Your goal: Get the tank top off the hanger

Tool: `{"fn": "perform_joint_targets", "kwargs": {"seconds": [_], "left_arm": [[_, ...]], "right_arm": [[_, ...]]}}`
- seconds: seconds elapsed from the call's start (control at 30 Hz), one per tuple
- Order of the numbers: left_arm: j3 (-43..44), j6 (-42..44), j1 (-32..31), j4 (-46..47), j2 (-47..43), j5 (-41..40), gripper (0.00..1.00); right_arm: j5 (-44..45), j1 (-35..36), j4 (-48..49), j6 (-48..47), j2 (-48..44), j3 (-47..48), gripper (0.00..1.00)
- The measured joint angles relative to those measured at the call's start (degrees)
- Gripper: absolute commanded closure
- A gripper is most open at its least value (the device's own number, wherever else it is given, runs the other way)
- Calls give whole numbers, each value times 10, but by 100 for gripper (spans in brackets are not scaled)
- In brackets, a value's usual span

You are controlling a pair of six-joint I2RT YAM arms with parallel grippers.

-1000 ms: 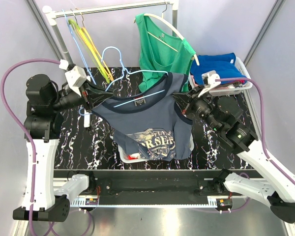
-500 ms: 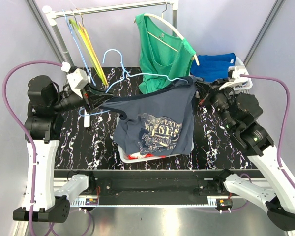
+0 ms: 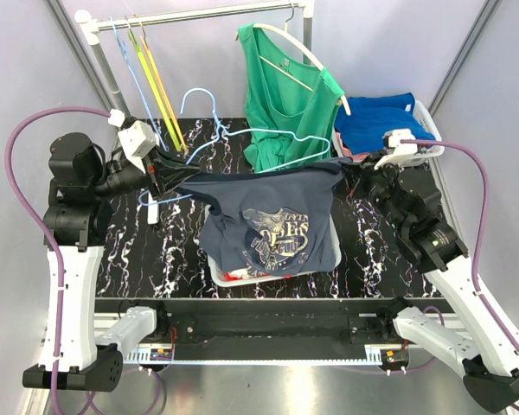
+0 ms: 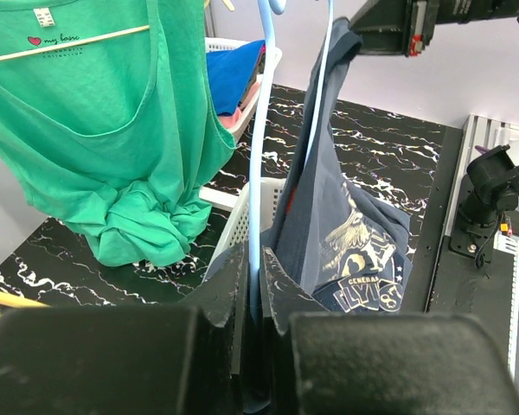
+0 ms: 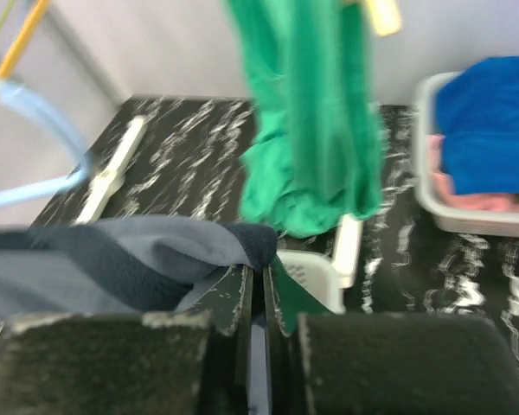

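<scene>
The navy top [image 3: 277,225] hangs in mid-air over the white bin [image 3: 214,277], stretched left to right between the two arms; its print sags toward the near edge. One shoulder sits on the blue hanger [image 4: 257,156]; in the left wrist view the cloth stretches from near the left fingers to the right gripper, off the wire's far end. The other shoulder's hem is pinched in the right gripper [image 5: 259,277], jaws together on the fabric. The left gripper [image 4: 255,259] is clamped on the hanger wire, not on the cloth. So the top's long axis runs across the table, from the hanger on the left to the right jaws. The right arm is the one on the cloth; freeing it likely means drawing rightward, away from the hanger's end, clear of the green top [image 3: 281,95] behind.
</scene>
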Motion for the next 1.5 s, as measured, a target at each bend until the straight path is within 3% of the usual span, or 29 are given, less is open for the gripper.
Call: {"fn": "perform_joint_targets", "kwargs": {"seconds": [0.1,0.27,0.4,0.57,0.83,1.23,1.33,1.37,1.5], "left_arm": [[0,-3,0,0,0,0,100],[7,-5,0,3,8,2,100],[8,-4,0,5,15,4,100],[8,1,0,5,16,18,100],[-7,23,0,8,16,105,100],[-18,53,-2,-9,16,162,100],[-18,56,-2,-14,16,162,100],[-18,57,-2,-15,16,162,100],[-18,62,-2,-22,16,160,100]], "right_arm": [[-89,-3,2,-9,-7,-10,58],[-235,-6,-18,-26,0,7,34],[-299,-6,-83,-62,9,84,26],[-314,-6,-149,-132,-1,205,25],[-338,-6,-160,-195,6,262,25],[-457,-6,-173,-210,123,281,33],[-479,-6,-177,-209,120,281,49],[-483,-6,-178,-211,119,281,65],[-495,-6,-184,-212,111,279,91]]}}
